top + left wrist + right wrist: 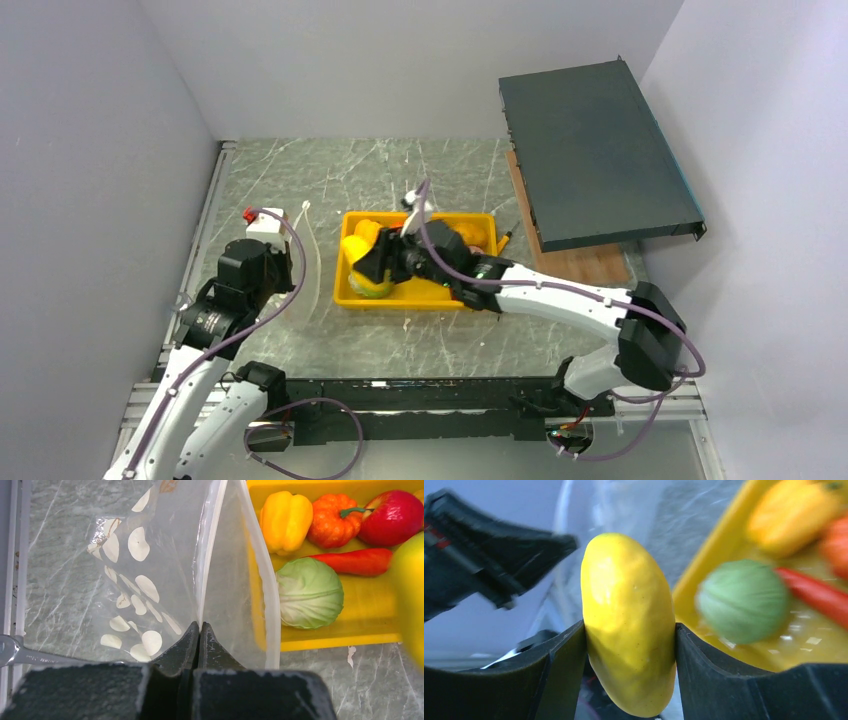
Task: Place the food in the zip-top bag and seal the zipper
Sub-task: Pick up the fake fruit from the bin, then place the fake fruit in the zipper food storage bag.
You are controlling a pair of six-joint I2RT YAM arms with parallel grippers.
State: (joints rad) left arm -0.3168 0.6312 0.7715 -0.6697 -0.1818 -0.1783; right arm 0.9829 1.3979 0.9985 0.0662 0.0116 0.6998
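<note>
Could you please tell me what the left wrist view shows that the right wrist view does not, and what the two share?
Only the left wrist view shows the left gripper shut on the zipper edge of the zip-top bag, the bag's white dots in sharp focus, and the red apple. Only the right wrist view shows the right gripper clamping a yellow piece between its fingers. Both show the green cabbage, yellow pepper and red pepper lying in the yellow tray.
</note>
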